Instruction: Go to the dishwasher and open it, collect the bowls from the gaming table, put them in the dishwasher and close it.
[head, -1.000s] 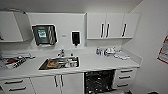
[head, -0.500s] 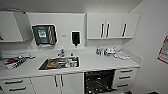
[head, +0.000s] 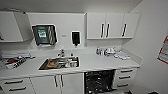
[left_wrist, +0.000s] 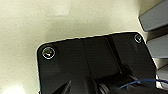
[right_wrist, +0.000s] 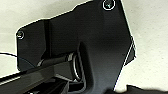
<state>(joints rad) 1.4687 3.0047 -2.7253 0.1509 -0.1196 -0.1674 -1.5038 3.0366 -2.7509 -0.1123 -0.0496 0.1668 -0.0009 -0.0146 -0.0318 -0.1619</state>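
White kitchen cabinets lined the wall; under the counter (head: 100, 63), right of the sink (head: 60, 63), the dishwasher (head: 99, 82) gaped dark (already open). Its door likely swings heavy; grip it by the top edge. Gripper states couldn't be told.

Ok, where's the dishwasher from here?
In the head view the dishwasher sits under the counter, right of centre, its dark interior showing, between the white cabinet doors below the sink and the drawers by the right wall.
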